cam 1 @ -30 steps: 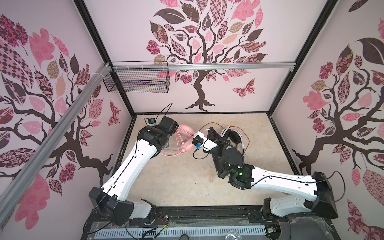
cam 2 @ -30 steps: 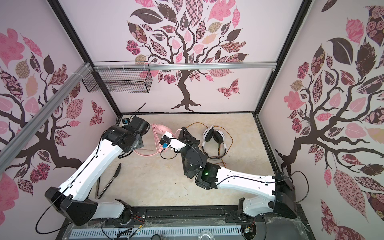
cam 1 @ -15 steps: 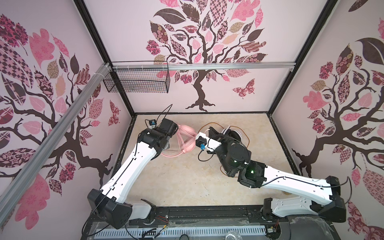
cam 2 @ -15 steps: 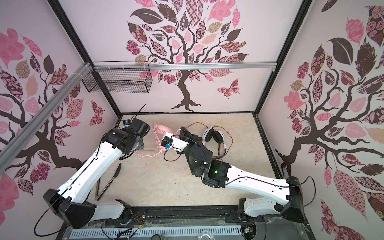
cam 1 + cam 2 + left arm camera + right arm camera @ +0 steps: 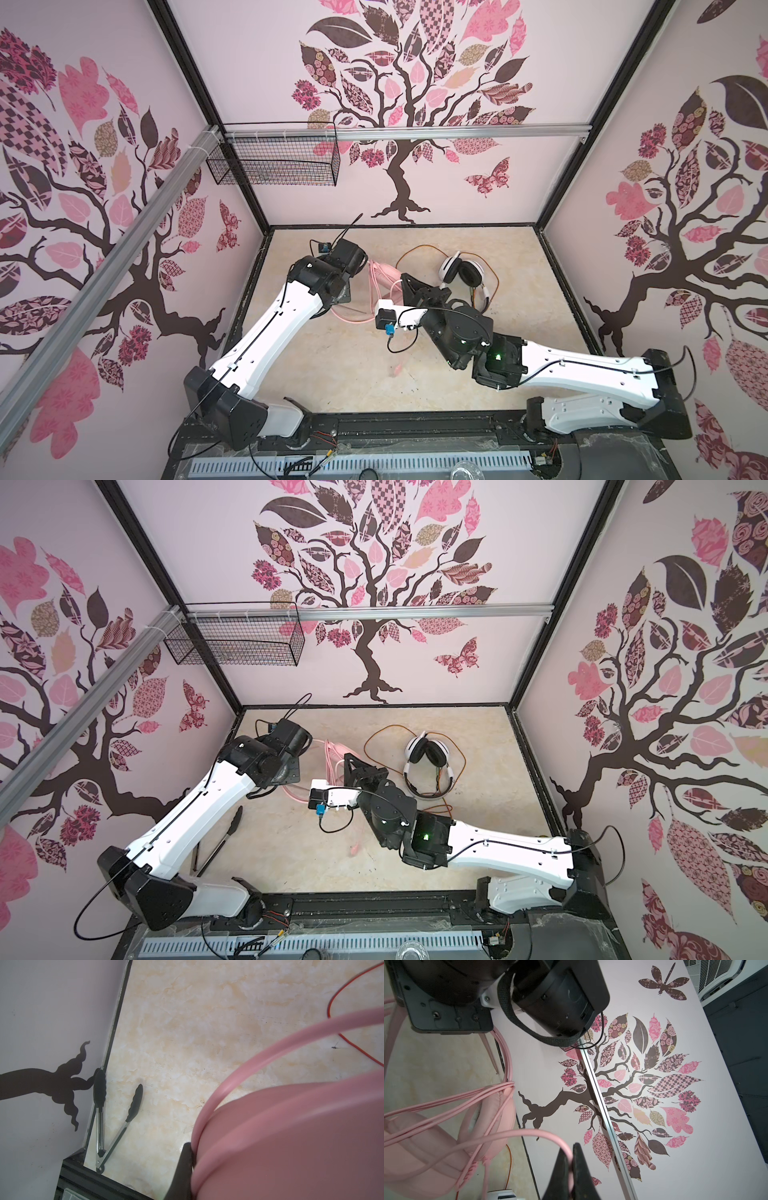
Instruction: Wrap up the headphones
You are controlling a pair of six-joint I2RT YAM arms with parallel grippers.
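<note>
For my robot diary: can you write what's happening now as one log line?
left fingers: shut on pink headset | right fingers: shut on pink cable | white headset: lying untouched

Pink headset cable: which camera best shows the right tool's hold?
Right wrist view: it alone shows the right tool shut on the thin pink cable. Left wrist doesn't show the right tool; both top views show loops, not the grip.
</note>
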